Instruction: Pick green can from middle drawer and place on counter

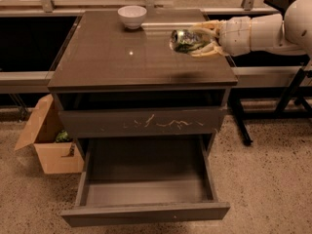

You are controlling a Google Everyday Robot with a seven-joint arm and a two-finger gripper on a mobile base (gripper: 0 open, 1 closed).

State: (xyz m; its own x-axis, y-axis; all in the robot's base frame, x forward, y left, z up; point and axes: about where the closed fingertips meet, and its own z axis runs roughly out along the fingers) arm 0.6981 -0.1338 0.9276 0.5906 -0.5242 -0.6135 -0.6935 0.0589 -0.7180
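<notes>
The green can (183,39) lies on its side in my gripper (196,42), silvery end pointing left. The gripper is shut on it, one pale finger above and one below. The white arm reaches in from the right. The can is over the right rear part of the glossy counter (122,57), held clear of the surface. The middle drawer (146,213) is pulled out below, and its inside shows nothing.
A white bowl (132,16) stands at the counter's back edge, left of the can. The scratched drawer front (146,123) is closed above the open drawer. A cardboard box (46,140) sits on the floor at left. Black table legs (292,96) stand at right.
</notes>
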